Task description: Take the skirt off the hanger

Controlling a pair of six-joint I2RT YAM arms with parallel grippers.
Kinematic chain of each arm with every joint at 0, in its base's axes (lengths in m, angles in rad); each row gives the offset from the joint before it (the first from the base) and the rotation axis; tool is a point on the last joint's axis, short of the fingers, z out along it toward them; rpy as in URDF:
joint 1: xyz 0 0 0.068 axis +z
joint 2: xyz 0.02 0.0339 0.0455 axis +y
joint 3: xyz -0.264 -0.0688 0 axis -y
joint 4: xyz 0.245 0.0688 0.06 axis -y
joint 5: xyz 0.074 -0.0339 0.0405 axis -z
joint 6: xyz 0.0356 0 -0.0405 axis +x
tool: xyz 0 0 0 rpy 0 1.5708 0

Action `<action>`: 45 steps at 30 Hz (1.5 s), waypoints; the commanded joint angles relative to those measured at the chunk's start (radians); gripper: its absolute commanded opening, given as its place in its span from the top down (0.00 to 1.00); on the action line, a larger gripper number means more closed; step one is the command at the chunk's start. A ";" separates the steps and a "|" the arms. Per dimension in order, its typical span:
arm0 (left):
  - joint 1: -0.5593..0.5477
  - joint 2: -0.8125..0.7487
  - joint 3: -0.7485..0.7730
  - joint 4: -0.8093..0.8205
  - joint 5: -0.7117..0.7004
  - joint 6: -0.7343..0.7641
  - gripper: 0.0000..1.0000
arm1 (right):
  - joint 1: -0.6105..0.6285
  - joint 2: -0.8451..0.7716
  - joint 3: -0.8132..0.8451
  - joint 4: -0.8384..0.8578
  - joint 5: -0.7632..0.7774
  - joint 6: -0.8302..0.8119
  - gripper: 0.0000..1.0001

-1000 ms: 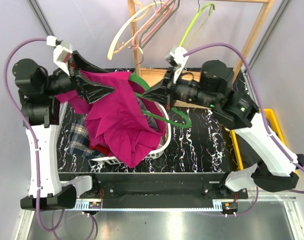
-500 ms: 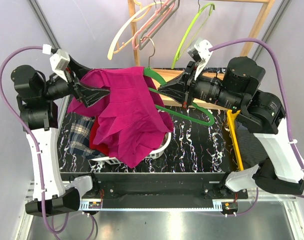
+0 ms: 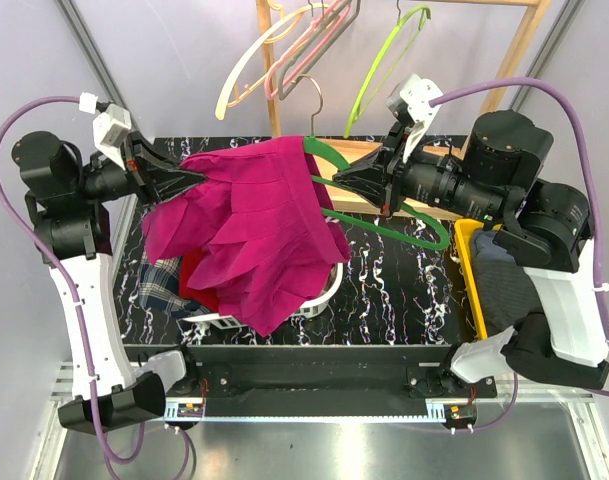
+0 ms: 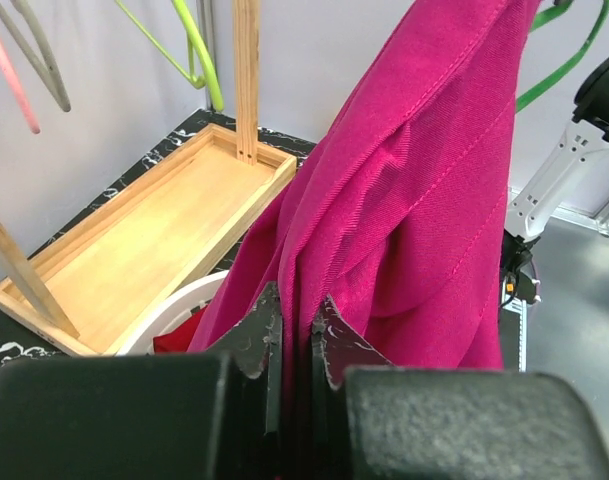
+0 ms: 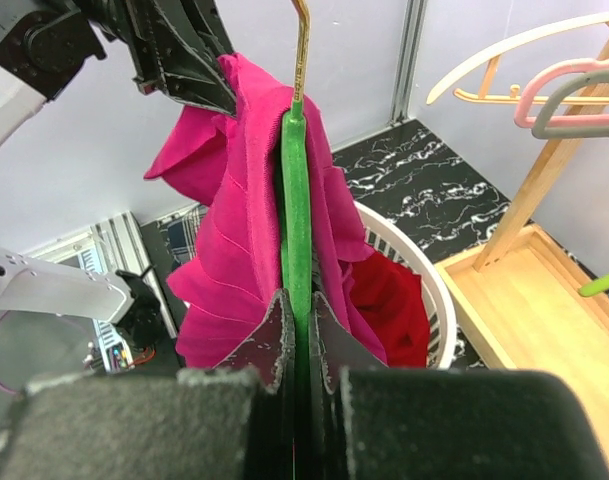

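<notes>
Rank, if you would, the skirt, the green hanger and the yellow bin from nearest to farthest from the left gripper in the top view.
1. skirt: pinched in the left gripper itself, at left.
2. green hanger: at centre, inside the skirt's right side.
3. yellow bin: far right.

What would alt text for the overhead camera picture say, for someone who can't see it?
Two robot arms hold a magenta pleated fabric skirt between them above a white plastic laundry basket: the left claw pinches the cloth, the right claw grips the green plastic hanger.
</notes>
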 commanded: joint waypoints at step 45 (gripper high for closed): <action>-0.006 -0.055 -0.329 0.619 -0.213 -0.305 0.01 | -0.014 -0.005 0.200 0.094 0.006 0.098 1.00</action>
